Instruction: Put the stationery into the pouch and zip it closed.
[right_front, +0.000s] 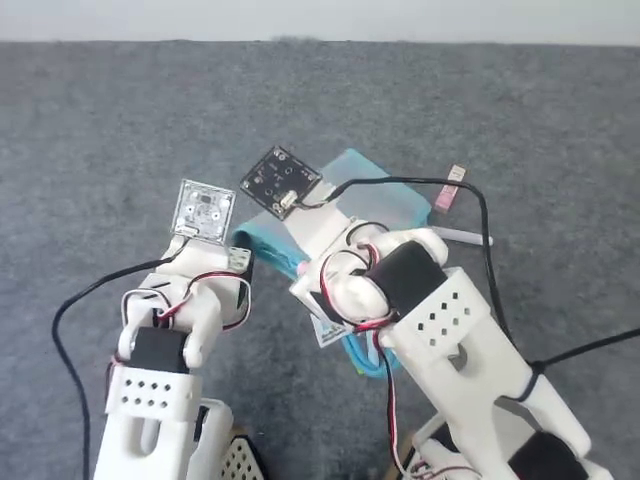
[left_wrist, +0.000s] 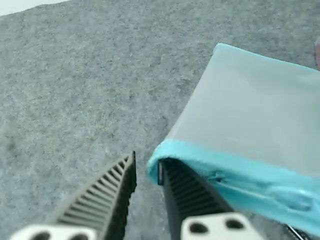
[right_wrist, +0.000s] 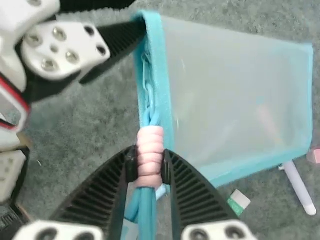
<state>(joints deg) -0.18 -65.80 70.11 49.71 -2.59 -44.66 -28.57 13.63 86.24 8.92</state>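
The translucent teal pouch (right_front: 385, 205) has its zipper edge lifted above the grey mat under both wrists. My right gripper (right_wrist: 150, 155) is shut on the pink zip pull (right_wrist: 150, 161), which sits partway along the zipper edge of the pouch (right_wrist: 225, 90). My left gripper (left_wrist: 146, 162) stands slightly open at the pouch's end corner (left_wrist: 156, 167), which touches one finger (left_wrist: 187, 197). Something faintly pink (right_wrist: 265, 120) shows through the pouch wall. A white pen (right_wrist: 299, 192), a pink eraser (right_wrist: 314, 155) and a green-and-white eraser (right_wrist: 237, 200) lie on the mat beside the pouch.
In the high view the pen (right_front: 460, 237) and pink eraser (right_front: 450, 190) lie right of the pouch, past the right arm. A black cable (right_front: 420, 182) arcs over the pouch. Bare grey mat (right_front: 120, 120) stretches to the left and far side.
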